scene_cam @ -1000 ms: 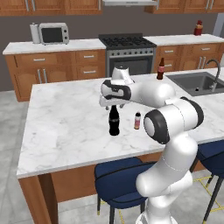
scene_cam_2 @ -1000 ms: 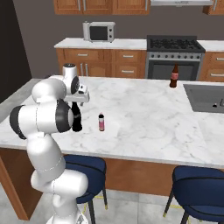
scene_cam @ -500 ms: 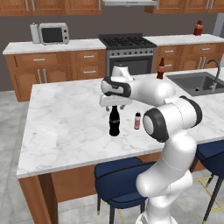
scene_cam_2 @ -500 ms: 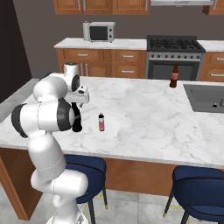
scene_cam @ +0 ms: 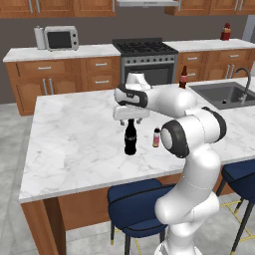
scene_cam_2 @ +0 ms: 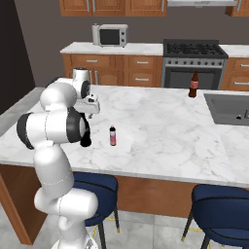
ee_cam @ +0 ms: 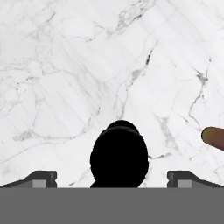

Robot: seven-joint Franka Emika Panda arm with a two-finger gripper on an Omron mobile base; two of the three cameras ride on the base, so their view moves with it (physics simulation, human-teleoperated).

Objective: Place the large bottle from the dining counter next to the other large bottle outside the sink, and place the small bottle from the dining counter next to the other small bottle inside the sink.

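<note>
The large bottle [scene_cam: 130, 140], black with a grey band, stands upright on the dining counter [scene_cam: 74, 134]. My gripper [scene_cam: 130, 119] hovers open directly over its cap. In the hand view the bottle's dark top [ee_cam: 119, 154] sits between my two spread fingertips [ee_cam: 42, 178], untouched. The small bottle [scene_cam: 156, 137], pink-red, stands just right of it, also seen as the small bottle [scene_cam_2: 113, 135] and at the edge [ee_cam: 214, 137]. The other large bottle [scene_cam: 183, 77], red-brown, stands by the sink [scene_cam: 224, 94] at the counter's far right.
Blue stools [scene_cam: 142, 206] stand under the counter's near edge. A stove [scene_cam: 142, 57], a microwave [scene_cam: 61, 38] and a red bottle [scene_cam: 226, 32] line the back counter. The curved tap [scene_cam: 242, 74] rises behind the sink.
The hand has risen slightly above the black bottle's cap, jaws still wide. Neither bottle has moved.
</note>
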